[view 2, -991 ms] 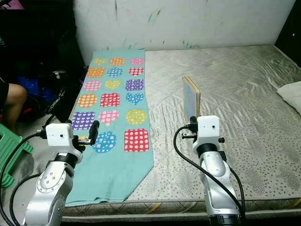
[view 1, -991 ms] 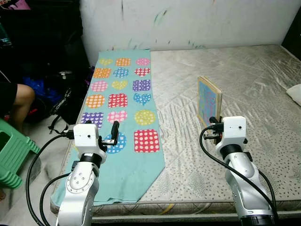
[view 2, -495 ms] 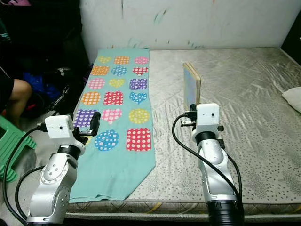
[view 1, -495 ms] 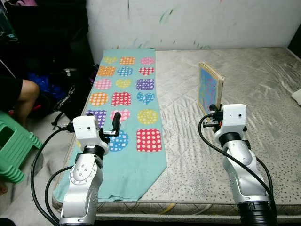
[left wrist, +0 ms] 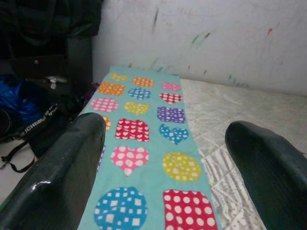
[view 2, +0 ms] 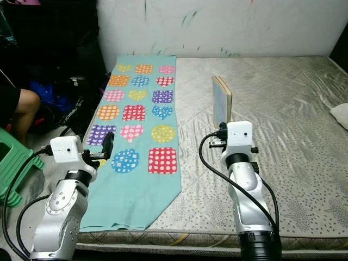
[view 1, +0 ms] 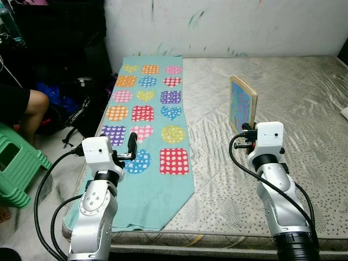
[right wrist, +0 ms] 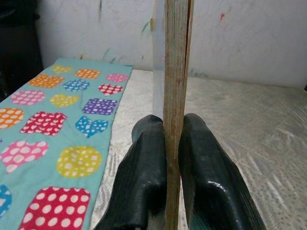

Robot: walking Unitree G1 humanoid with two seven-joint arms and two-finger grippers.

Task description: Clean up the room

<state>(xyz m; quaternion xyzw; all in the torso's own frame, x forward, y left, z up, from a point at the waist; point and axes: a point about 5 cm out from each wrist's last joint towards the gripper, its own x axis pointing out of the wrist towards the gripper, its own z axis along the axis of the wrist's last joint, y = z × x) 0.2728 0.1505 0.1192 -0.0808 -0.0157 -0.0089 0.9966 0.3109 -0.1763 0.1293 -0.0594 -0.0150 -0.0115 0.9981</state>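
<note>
A thin wooden board with a coloured picture face [view 1: 242, 103] stands upright above the mattress [view 1: 304, 109], held on edge. My right gripper [right wrist: 172, 143] is shut on the board's [right wrist: 175, 72] lower edge, its two black fingers pressed to either side. My left gripper [view 1: 132, 145] is open and holds nothing; it hovers over the near left part of a teal cloth [view 1: 149, 109] printed with dotted hearts and squares. That cloth [left wrist: 144, 129] lies flat along the mattress's left side, its near end hanging over the front edge.
A green plastic stool [view 1: 13, 168] stands on the floor at the left, beside a seated person's knee [view 1: 32, 106]. Dark bags [view 1: 73, 106] lie between the person and the bed. A paint-marked white wall [view 1: 228, 27] runs behind the bed. A white pillow corner [view 2: 340, 114] is at far right.
The camera has swung slightly to the left and the scene has shifted in the views. Both grippers keep the same pose, the right one holding the board as before.
</note>
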